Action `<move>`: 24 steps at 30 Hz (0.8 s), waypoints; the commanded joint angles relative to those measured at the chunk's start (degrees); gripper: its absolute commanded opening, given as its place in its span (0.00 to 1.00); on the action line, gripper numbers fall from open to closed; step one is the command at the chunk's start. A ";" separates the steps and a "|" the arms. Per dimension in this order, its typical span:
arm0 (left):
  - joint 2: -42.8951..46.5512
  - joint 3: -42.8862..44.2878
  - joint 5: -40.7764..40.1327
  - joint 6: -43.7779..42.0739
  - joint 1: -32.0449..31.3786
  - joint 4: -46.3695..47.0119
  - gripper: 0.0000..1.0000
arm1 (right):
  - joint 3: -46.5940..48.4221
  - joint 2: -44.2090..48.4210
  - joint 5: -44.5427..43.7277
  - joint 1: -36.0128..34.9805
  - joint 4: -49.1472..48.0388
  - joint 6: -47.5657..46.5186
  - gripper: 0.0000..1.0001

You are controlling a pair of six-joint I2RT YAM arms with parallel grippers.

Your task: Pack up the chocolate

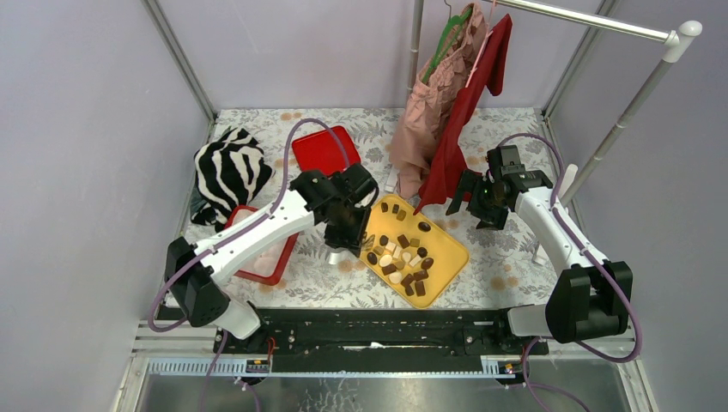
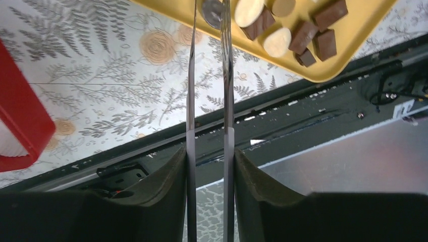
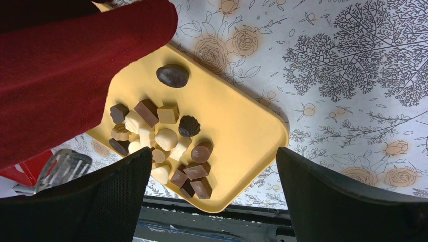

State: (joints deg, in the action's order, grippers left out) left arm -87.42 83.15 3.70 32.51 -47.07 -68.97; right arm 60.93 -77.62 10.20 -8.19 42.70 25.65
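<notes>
Closest in my left wrist view, my dark left fingers pinch a pair of thin, shiny tongs, so my left gripper is partly closed on them. Their tips flank a round piece of the small brown, tan and cream chocolate on the yellow plastic tray.

In my right wrist view, my right gripper gapes wide and empty over the tablecloth to the right of the tray.

From above, the tray lies on the floral tablecloth, with my left gripper over its left edge.
</notes>
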 commanded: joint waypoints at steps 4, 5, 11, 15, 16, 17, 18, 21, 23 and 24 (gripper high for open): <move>-0.66 -1.78 5.85 -1.40 -1.72 4.24 0.43 | 1.30 1.16 1.65 0.23 -1.17 -0.77 1.00; -0.93 -2.06 5.81 -1.54 -1.85 4.40 0.43 | 1.30 1.16 1.62 0.19 -1.12 -0.73 1.00; -1.80 -3.16 5.32 -1.90 -2.14 4.89 0.47 | 1.55 1.07 1.49 0.26 -1.08 -0.78 1.00; -2.67 -3.48 4.66 -2.10 -2.24 5.46 0.49 | 1.56 1.07 1.49 0.24 -1.02 -0.85 1.00; -2.93 -3.48 4.38 -2.16 -2.24 5.56 0.49 | 1.56 1.07 1.39 0.24 -1.02 -0.80 1.00; -3.06 -3.54 4.24 -2.25 -2.24 5.61 0.49 | 1.54 1.08 1.39 0.20 -0.97 -0.80 1.00; -3.11 -3.60 4.13 -2.34 -2.22 5.69 0.49 | 1.63 1.07 1.40 0.22 -0.93 -0.79 1.00; -3.51 -4.12 4.00 -2.45 -2.23 6.33 0.49 | 1.65 1.07 1.30 0.19 -0.93 -0.83 1.00; -3.99 -4.38 3.56 -2.45 -2.24 6.34 0.49 | 1.73 0.99 1.32 0.21 -0.89 -0.83 1.00; -4.22 -4.60 3.43 -2.45 -2.24 6.39 0.49 | 1.74 0.98 1.32 0.19 -0.86 -0.86 1.00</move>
State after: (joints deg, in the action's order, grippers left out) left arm -90.78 79.33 7.90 31.20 -48.82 -64.97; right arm 60.93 -77.62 10.22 -8.19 42.52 25.65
